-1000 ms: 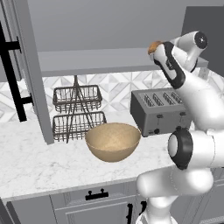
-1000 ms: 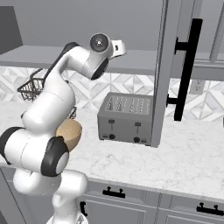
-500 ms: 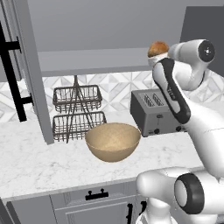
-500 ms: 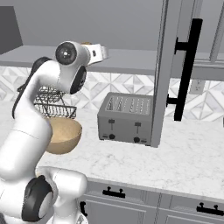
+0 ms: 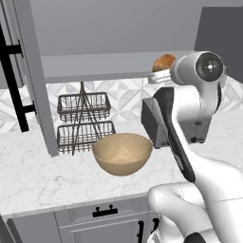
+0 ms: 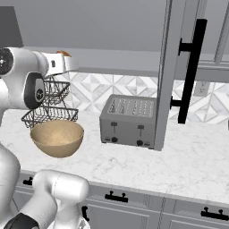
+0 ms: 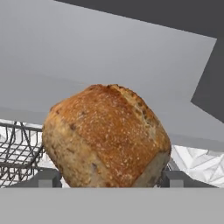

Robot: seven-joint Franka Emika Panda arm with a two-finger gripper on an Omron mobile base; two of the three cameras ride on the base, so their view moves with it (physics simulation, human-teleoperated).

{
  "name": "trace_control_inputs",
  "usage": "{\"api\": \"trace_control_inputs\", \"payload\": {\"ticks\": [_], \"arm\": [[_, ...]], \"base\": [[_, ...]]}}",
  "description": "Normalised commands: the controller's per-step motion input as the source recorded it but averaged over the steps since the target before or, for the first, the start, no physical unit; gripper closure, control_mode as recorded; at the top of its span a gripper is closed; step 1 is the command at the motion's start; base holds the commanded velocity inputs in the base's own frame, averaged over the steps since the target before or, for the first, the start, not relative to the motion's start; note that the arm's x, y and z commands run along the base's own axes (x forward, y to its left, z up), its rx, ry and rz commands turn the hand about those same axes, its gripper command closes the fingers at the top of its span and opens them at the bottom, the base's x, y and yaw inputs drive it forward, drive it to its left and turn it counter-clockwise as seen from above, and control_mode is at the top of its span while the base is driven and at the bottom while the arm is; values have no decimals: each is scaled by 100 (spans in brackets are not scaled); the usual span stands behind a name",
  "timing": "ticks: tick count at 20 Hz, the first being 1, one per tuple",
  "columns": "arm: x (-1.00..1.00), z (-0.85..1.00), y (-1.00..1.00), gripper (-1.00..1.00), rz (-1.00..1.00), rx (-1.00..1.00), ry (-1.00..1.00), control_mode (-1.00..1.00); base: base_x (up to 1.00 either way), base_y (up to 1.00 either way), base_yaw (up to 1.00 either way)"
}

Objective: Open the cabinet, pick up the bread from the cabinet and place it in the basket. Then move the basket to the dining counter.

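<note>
So we have the cabinet (image 5: 33,85) open and our gripper (image 7: 107,181) apparently clasping the bread (image 7: 107,138) above the basket (image 5: 122,153), which awaits filling and carrying.

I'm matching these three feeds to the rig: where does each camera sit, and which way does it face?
Left base view: behind the arm's left, facing the open cabinet, wire rack and basket; arm fills the right.
Right base view: behind its right, facing the toaster and cabinet door; arm at left.
Hand view: on the hand, looking at the bread between the gripper fingers.
All three share the bread.
</note>
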Motion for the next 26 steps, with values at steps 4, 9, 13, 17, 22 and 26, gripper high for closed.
{"api": "trace_control_inputs", "payload": {"ticks": [4,9,13,17,22,26], "arm": [[-100,0,54,100,-10,2,9,-100],[-100,-16,40,100,-10,5,20,-100],[-69,-89,17,100,-7,4,37,-100],[-3,-91,16,100,0,9,24,-100],[67,-53,18,100,0,10,10,-100],[69,-66,38,100,0,8,18,-100]], "base": [[0,0,0],[0,0,0],[0,0,0],[0,0,0],[0,0,0],[0,0,0]]}}
